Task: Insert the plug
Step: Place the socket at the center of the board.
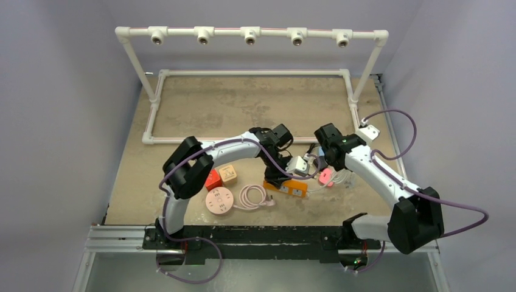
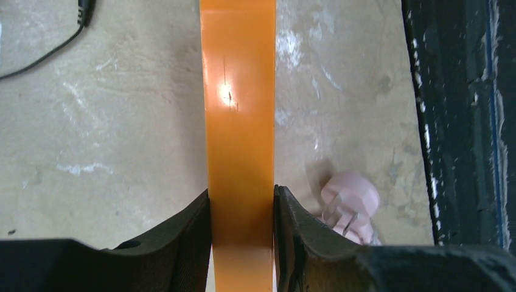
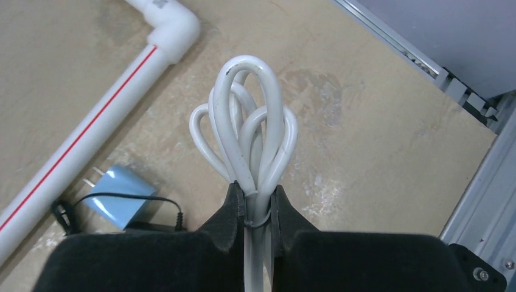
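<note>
On the tabletop [image 1: 243, 103], left gripper [image 2: 241, 201] clamped the rigid orange power strip [image 2: 237, 109]; right gripper [image 3: 255, 194] pinched floppy cable loops [image 3: 251, 164], likely steadier nearer the end

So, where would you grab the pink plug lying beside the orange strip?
The pink plug lies flat on the table, prongs exposed. Probably grip its rounded body from above, across the sides behind the prongs, leaving them free for the orange strip.

Arms bent inward, left gripper [image 2: 241, 204] clamped on orange strip [image 2: 237, 91], right gripper [image 3: 257, 198] pinching white cable [image 3: 249, 121]
</note>
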